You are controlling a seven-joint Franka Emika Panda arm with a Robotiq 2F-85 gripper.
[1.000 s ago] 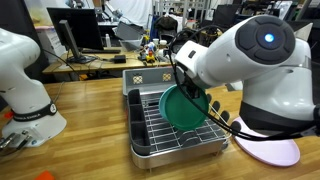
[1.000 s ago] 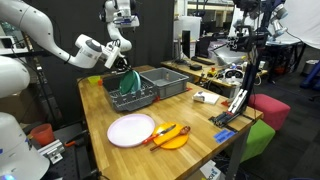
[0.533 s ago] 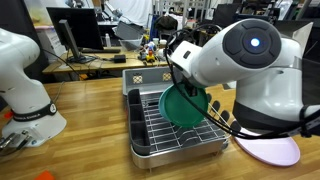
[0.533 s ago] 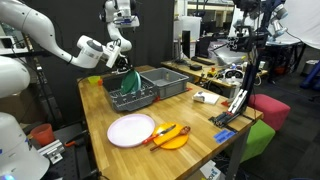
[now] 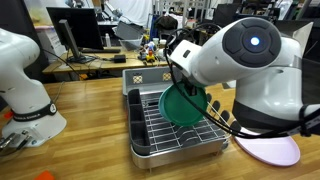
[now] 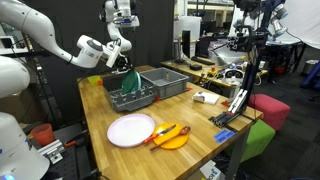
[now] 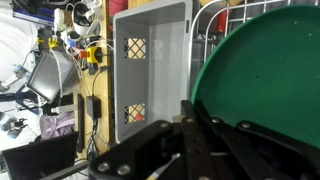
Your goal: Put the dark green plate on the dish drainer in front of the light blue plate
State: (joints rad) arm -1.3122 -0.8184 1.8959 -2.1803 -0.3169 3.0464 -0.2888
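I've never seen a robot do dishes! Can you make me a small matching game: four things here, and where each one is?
Things:
1 green plate
2 lavender plate
3 orange plate
4 grey bin

Places:
a flat on the table, bare
b on edge in the drainer
c beside the drainer
d flat, something lying on it

Pairs: 1b, 2a, 3d, 4c

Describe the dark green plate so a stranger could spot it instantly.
On the wooden table, find the wire dish drainer. The dark green plate is held on edge there by the gripper. The lavender plate and orange plate lie flat nearby.
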